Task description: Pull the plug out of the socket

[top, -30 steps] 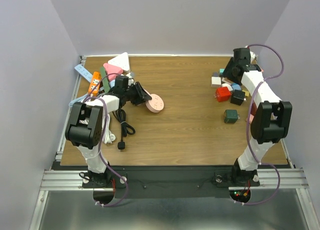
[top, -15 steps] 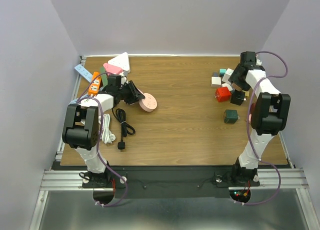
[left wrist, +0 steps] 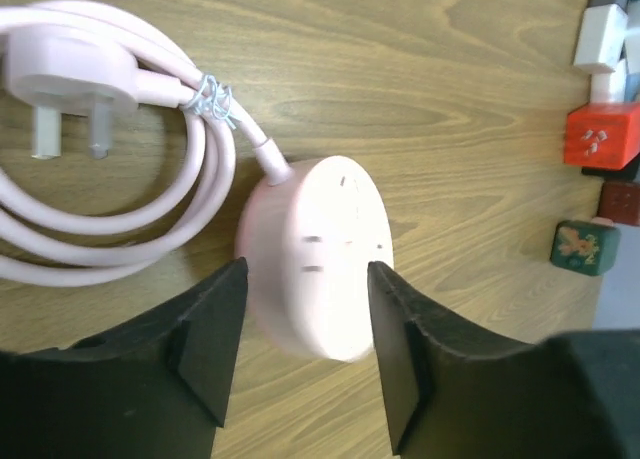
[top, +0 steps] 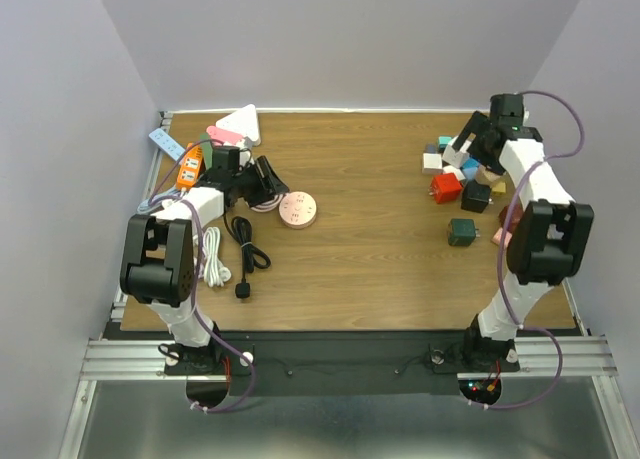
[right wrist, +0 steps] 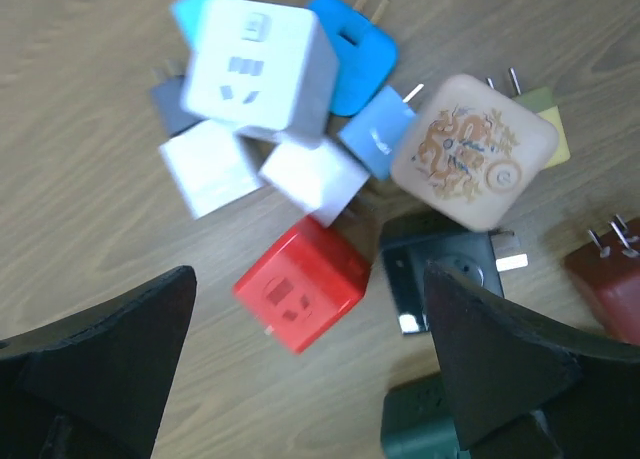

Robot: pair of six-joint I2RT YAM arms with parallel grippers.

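The round pink socket [top: 298, 211] lies flat on the table, its face [left wrist: 315, 269] showing bare slots with no plug in it. Its pink cord is coiled to the left and ends in a pink three-pin plug [left wrist: 65, 79]. My left gripper [top: 270, 187] is open just left of the socket, its fingers [left wrist: 215, 329] on either side of the near edge without holding it. My right gripper [top: 472, 144] hangs open and empty over a pile of cube plugs: a red one [right wrist: 300, 284], a white one [right wrist: 255, 69], a cream one [right wrist: 470, 154].
Power strips in orange [top: 190, 164], pale blue [top: 165, 142] and a white triangle [top: 240, 126] crowd the back left corner. A black cord [top: 245, 254] and a white cord [top: 212, 259] lie near the left arm. A dark green cube [top: 462, 231] sits apart, right of centre.
The left gripper opened and let the pink socket down flat, then drew back left. The right gripper swung toward the back right and opened wide over the cube pile.
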